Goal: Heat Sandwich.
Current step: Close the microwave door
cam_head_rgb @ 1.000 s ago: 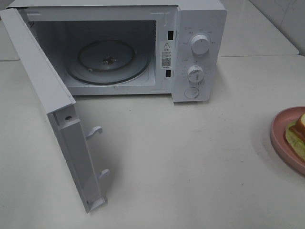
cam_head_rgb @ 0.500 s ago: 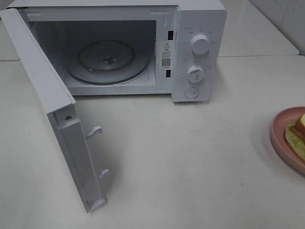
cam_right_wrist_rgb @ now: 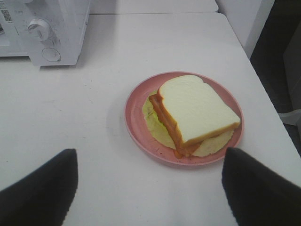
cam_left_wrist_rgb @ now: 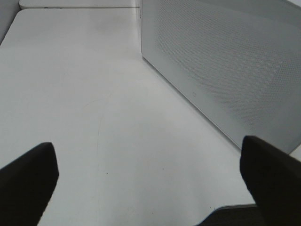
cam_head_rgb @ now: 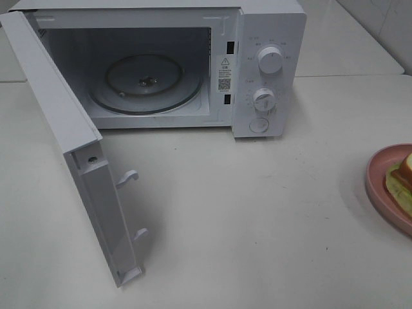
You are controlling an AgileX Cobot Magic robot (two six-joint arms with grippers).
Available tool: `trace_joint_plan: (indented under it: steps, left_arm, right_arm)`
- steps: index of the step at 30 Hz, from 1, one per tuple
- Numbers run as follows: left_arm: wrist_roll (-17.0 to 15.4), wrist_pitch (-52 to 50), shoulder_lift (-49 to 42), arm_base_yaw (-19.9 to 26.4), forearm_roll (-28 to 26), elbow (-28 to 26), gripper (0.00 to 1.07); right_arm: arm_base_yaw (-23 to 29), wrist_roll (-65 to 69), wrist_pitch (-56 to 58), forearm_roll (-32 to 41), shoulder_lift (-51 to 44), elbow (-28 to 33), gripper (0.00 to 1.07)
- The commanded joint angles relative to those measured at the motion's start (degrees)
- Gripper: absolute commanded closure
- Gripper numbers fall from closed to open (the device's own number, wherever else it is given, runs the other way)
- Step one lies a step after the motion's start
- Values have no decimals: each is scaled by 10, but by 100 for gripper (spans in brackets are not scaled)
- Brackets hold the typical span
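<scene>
At the counter's (cam_head_rgb: 257, 212) right edge the sandwich (cam_right_wrist_rgb: 195, 113) lies on its pink plate (cam_right_wrist_rgb: 136, 122), well apart from the microwave (cam_head_rgb: 270, 71), whose door (cam_head_rgb: 71, 148) already stands swung wide over a bare turntable (cam_head_rgb: 145, 84). Both hands, left (cam_left_wrist_rgb: 150, 176) and right (cam_right_wrist_rgb: 150, 188), have fingers spread apart and hold nothing. Loading, shutting and setting the dials remain.

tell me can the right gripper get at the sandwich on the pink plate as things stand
Probably yes. The right gripper is open, and the sandwich lies uncovered on the pink plate just ahead of its fingers, with only bare table between. The microwave stands well off to one side.
</scene>
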Motion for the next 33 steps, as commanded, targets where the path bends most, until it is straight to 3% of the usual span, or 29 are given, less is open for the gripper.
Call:
trace_joint_plan:
  steps: [1, 12, 14, 18, 20, 21, 25, 28, 30, 33]
  left_arm:
    - [-3, -6, -3, 1, -3, 0, 9]
    - [-2, -30, 53, 1, -9, -24, 10]
    - [-1, -41, 75, 1, -9, -24, 16]
    - [-1, -63, 125, 1, -5, -24, 30]
    - [-1, -85, 167, 1, 2, -24, 46]
    - [-1, -85, 167, 1, 2, -24, 46]
    - [-1, -133, 230, 1, 3, -24, 71]
    - [-1, -152, 258, 1, 3, -24, 80]
    - [-1, -180, 297, 1, 1, -24, 100]
    - [-1, -200, 320, 1, -1, -23, 107]
  right_arm:
    - [-5, -8, -8, 1, -16, 0, 31]
    - [-5, -8, -8, 1, -16, 0, 31]
    - [-5, -8, -8, 1, -16, 0, 31]
    - [-5, -8, -8, 1, -16, 0, 31]
    - [-5, -8, -8, 1, -16, 0, 31]
    - [-5, -8, -8, 1, -16, 0, 31]
    - [-5, -8, -8, 1, -16, 0, 31]
    - [-5, -8, -8, 1, -16, 0, 31]
    - [-5, -8, -8, 1, -16, 0, 31]
    - [-5, -8, -8, 1, -16, 0, 31]
